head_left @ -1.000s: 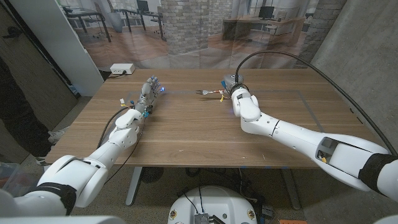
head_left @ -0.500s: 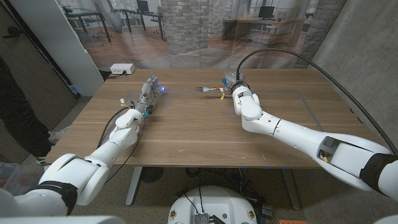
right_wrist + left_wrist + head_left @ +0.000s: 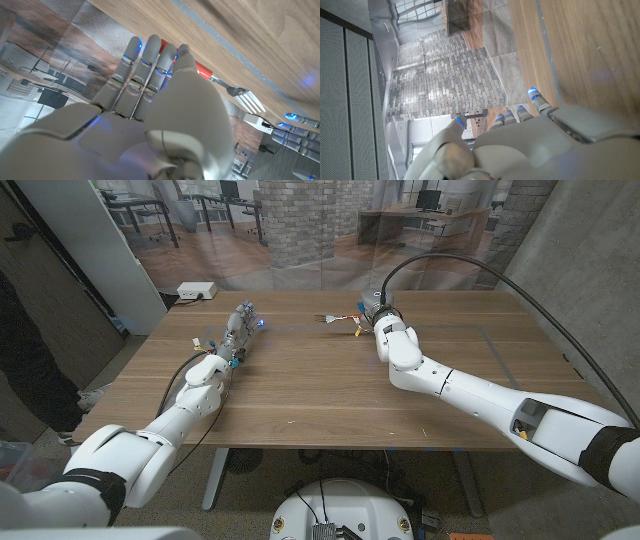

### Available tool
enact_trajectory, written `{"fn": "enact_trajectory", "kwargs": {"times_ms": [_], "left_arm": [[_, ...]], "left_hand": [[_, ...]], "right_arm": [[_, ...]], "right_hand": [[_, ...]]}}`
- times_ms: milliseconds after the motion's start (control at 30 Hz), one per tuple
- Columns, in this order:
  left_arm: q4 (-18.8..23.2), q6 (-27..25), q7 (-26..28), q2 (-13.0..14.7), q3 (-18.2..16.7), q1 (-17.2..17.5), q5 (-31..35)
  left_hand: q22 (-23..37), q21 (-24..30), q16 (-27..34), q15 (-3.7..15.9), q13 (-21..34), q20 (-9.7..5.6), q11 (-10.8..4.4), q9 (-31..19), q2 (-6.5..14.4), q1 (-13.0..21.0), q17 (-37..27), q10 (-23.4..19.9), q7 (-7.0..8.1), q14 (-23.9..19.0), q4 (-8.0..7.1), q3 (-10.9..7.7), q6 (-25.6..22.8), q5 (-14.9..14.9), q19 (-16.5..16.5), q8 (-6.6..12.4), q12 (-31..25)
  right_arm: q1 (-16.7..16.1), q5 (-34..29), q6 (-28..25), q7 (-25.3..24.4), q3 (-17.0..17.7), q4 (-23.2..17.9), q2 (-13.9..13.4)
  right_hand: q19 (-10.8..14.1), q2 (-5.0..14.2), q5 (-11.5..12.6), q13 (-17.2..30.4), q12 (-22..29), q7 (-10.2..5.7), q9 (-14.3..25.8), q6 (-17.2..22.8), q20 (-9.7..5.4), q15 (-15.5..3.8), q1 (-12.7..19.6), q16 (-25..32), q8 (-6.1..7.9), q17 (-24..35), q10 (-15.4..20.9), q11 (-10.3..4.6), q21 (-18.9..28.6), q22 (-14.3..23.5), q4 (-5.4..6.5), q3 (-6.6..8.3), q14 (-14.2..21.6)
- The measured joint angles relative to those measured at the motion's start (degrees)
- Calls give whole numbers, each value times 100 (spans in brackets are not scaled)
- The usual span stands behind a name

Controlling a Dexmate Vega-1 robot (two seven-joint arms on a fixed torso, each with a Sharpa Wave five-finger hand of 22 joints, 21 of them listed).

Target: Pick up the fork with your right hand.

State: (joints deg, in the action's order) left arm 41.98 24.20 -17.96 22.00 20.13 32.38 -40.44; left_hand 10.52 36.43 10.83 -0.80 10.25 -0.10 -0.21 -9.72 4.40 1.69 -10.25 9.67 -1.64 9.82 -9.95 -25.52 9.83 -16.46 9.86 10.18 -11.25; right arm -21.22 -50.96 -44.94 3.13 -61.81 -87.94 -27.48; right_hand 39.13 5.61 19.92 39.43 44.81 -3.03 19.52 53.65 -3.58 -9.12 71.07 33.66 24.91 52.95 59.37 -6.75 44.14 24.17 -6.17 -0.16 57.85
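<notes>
Item: fork point(image 3: 335, 319), red handle, metal tines. Location: far side of the wooden table point(image 3: 330, 395), in front of the right hand point(image 3: 375, 317), apparently off the surface; the head view is too small to confirm clearance.

Orientation: long axis runs across the table, roughly parallel to its far edge. Tines point toward the robot's left; the red handle end goes into the right hand. In the right wrist view the fork point(image 3: 235, 90) stands out past the fingers point(image 3: 150, 60), tines clear of the hand.

Right hand point(image 3: 150, 105): fingers pressed together and curled closed, thumb alongside, handle apparently pinched between them. The contact itself is hidden behind the hand.

Left hand point(image 3: 238, 328): on the table's left half, well apart from the fork, fingers extended and close together, holding nothing. Left wrist view shows the same hand point(image 3: 520, 145) with fingertips beside bare table.

Step in hand (judgement): grasp made, lift under way or just complete.

Next move (judgement): raise the fork clearly higher, keeping the pinch firm so the slim handle does not pivot or slip.
</notes>
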Motion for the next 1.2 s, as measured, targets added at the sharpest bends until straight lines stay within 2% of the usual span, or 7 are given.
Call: {"fn": "enact_trajectory", "kwargs": {"times_ms": [667, 800, 1200], "left_arm": [[107, 10, 10, 40, -10, 42, 3], [132, -3, 16, 54, -12, 56, 2], [210, -57, 10, 93, -20, 100, -16]], "left_hand": [[0, -22, 0, 0, 0, 0, 0, 0, 0, 0, 0, 0, 0, 0, -7, 42, 0, 0, 0, 0, 0], [0, -21, 0, 0, 0, 0, 0, 0, 0, 0, 0, 0, 0, 0, -7, 42, 0, 0, 0, 0, 0], [0, -21, 0, 0, 0, 0, 0, 0, 0, 0, 0, 0, 0, 0, -7, 41, 0, 0, 0, 0, 0]], "right_arm": [[-8, -149, 11, -139, 134, -81, -18], [-8, -166, 12, -160, 159, -94, -19], [-8, -218, 2, -202, 215, -127, -18]], "right_hand": [[-20, -2, 23, -1, 0, 0, 0, 0, -21, -20, -1, -84, 0, 80, 0, 0, 123, -27, 17, -64, 62], [-62, -2, 23, -1, 0, 0, 0, 0, 21, -29, -1, -95, 0, 103, -1, 0, 167, -27, 17, -64, 72], [-61, 13, 21, -2, 0, 0, 0, 0, 21, -51, 33, -150, 0, 132, -1, 0, 225, -54, 17, -110, 92]]}}
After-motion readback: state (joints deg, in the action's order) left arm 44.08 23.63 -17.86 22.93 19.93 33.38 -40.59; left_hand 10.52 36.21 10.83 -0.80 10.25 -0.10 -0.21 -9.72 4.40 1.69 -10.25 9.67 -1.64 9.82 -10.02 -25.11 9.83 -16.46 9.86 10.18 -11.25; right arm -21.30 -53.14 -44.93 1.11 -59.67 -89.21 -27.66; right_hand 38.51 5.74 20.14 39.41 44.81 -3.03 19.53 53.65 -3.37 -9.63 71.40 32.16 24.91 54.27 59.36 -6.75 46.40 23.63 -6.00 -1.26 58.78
